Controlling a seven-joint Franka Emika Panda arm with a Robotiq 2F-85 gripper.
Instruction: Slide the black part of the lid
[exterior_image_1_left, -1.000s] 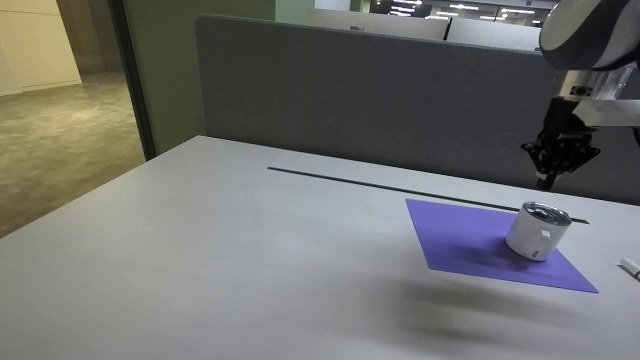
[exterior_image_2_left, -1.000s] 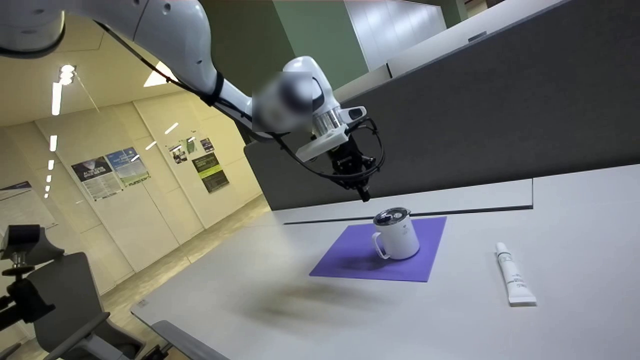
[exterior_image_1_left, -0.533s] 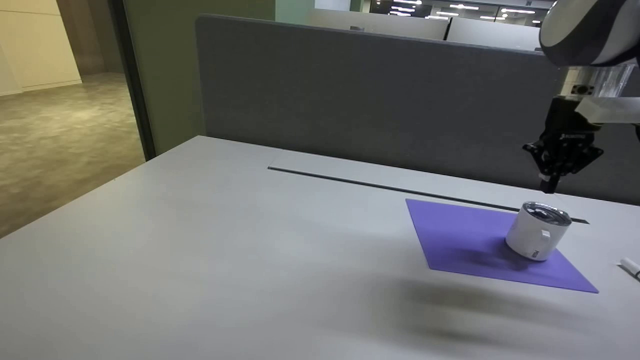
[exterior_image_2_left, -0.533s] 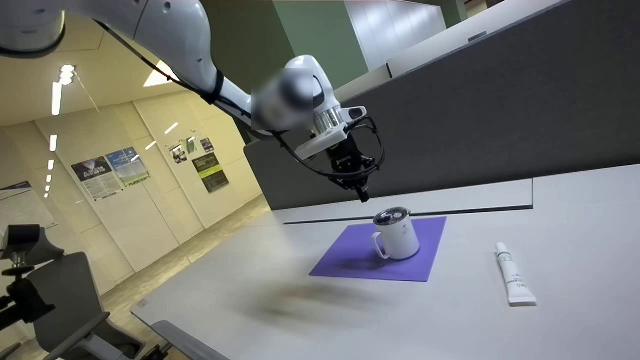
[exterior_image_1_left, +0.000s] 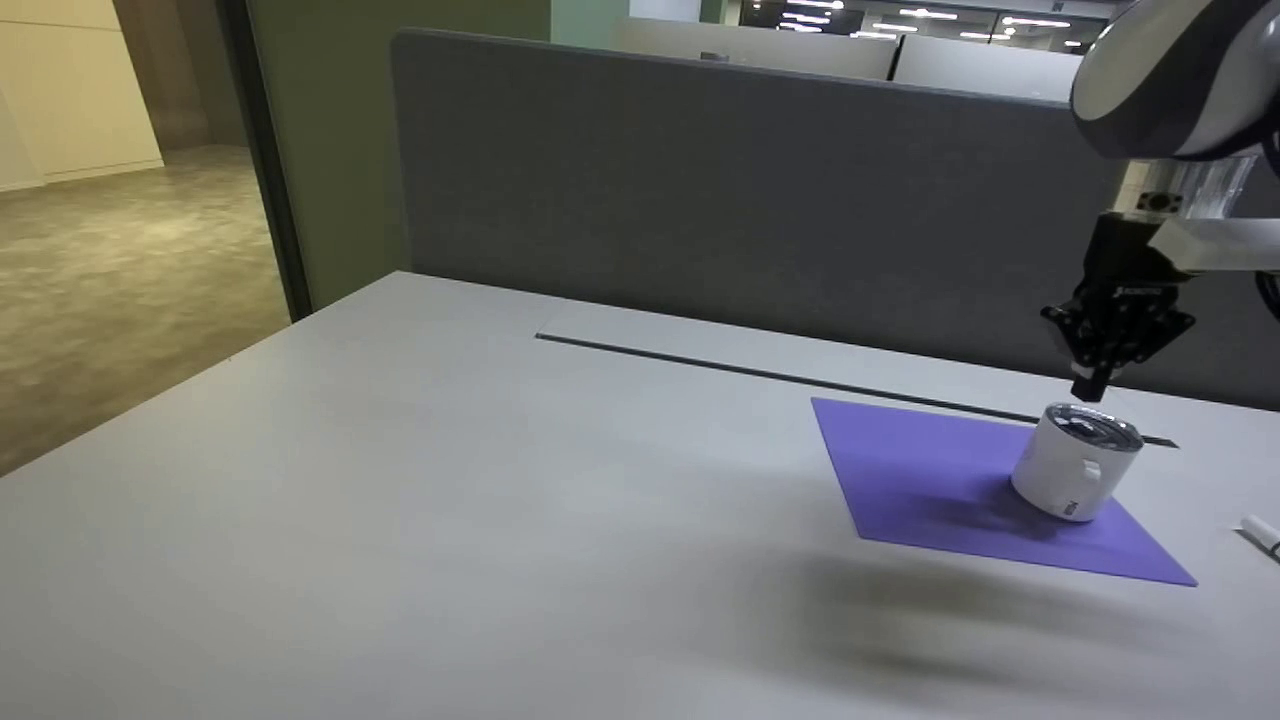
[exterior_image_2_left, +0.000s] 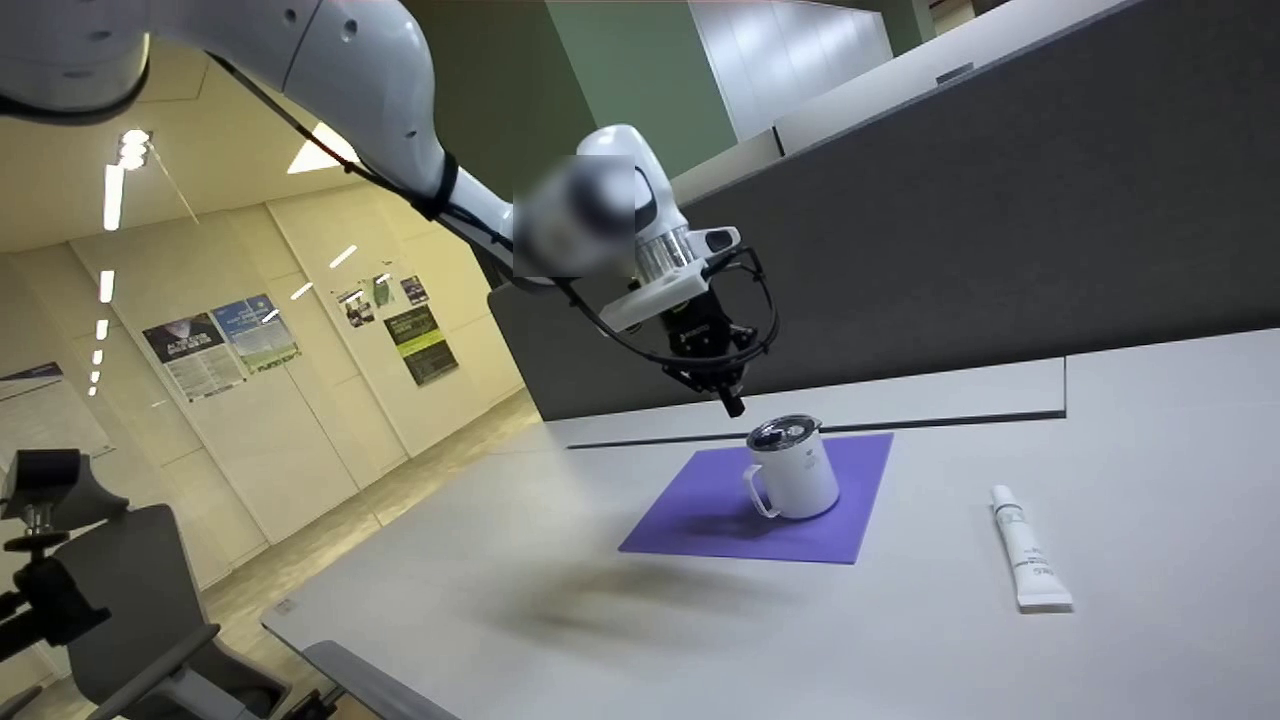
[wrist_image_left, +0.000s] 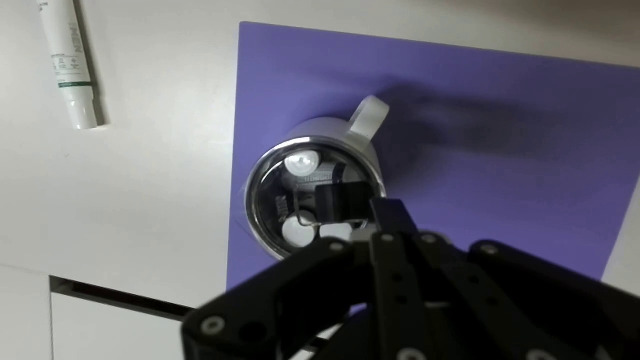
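1. Near mid-frame in the wrist view: black slider (wrist_image_left: 345, 201), set toward the right side of the lid (wrist_image_left: 300, 190).
2. Lid sits on white mug (exterior_image_2_left: 800, 478), upright on purple mat (exterior_image_2_left: 690, 510), right of centre in both exterior views. Handle at the mug's upper right in the wrist view.
3. Hand (exterior_image_2_left: 734, 408) narrow, its two sides together, nothing held. Hangs over the lid, near but not touching.
4. Step, my read: lining up on the slider; push not begun.
5. To do it well: leave the hand narrow, use it as one pusher. Wrist view puts the tip just beside the slider, lower right, so a slight up-frame correction looks wise before contact.
6. Likely travel: leftward in the wrist view, across the lid's middle. Glare muddles the track; can't be sure. Drinking hole covered or not: can't tell.
7. Come down beside the slider's edge, then push level and slow. Too much down force may jam it; too little may skip over the top.
8. Nothing braces the mug. Sideways load could skate or tip it, maybe drag the mat. Ease off if it shifts.
9. White tube (exterior_image_2_left: 1030, 555) on desk (exterior_image_2_left: 900, 640), lower right of an exterior view, well apart from the mug; shouldn't interfere.
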